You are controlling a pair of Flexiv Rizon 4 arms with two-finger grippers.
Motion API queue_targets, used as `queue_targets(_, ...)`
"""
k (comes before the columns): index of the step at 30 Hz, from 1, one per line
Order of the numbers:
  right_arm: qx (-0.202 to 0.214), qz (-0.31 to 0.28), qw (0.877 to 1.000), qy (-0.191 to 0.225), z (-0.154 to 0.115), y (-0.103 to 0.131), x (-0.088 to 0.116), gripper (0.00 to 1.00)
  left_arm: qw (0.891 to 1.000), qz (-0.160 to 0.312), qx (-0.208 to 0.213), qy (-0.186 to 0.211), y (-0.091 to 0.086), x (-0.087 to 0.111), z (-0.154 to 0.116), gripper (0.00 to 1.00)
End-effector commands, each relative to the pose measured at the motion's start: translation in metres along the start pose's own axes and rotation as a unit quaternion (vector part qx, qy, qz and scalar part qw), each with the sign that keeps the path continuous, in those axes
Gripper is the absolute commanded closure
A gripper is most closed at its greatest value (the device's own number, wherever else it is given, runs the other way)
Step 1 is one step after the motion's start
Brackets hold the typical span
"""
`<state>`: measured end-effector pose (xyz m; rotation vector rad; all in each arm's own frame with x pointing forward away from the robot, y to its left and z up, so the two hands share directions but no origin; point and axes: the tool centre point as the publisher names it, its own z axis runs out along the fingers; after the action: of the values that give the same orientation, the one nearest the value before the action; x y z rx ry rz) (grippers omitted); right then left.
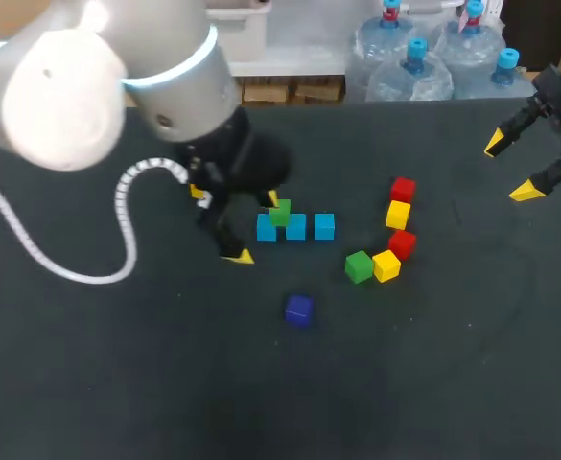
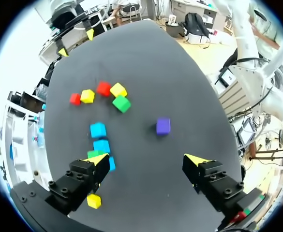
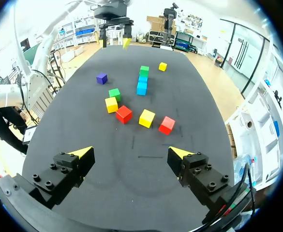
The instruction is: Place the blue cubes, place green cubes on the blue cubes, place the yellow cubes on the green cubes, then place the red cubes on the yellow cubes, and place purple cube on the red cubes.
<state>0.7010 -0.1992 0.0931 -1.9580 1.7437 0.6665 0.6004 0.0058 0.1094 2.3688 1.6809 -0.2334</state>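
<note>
The left fingers (image 2: pixel 99 159), spread and empty, hover over the blue cubes (image 1: pixel 296 228), whose left two carry a green cube (image 1: pixel 279 213). The right fingers (image 3: pixel 179 153) hang spread, far right.

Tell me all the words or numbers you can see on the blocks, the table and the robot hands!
None can be read.
The purple cube, the green cube on the row of blue cubes and the other small coloured cubes have plain faces.
The black table top bears no writing.
The left hand and right hand show no readable labels.
</note>
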Motion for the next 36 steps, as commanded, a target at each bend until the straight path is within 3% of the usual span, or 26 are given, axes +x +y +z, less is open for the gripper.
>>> queue_targets(1, 0.000, 0.000, 1.000, -0.001, 0.000, 0.000, 0.000, 0.00, 1.000, -0.006, -0.026, -0.010, -0.013, 0.021, -0.014, 0.00)
queue_targets(17, 0.000, 0.000, 1.000, -0.001, 0.000, 0.000, 0.000, 0.00, 0.993, -0.102, -0.065, -0.002, -0.013, 0.109, -0.041, 0.00)
queue_targets(23, 0.000, 0.000, 1.000, -0.001, 0.000, 0.000, 0.000, 0.00, 0.994, -0.093, -0.061, -0.005, -0.012, 0.122, -0.040, 0.00)
queue_targets(31, 0.000, 0.000, 1.000, -0.001, 0.000, 0.000, 0.000, 0.00, 0.994, -0.093, -0.061, -0.005, -0.012, 0.122, -0.040, 0.00)
queue_targets(36, 0.012, -0.060, 0.997, 0.037, -0.022, -0.016, -0.005, 0.00, 0.994, -0.093, -0.061, -0.005, -0.012, 0.122, -0.040, 0.00)
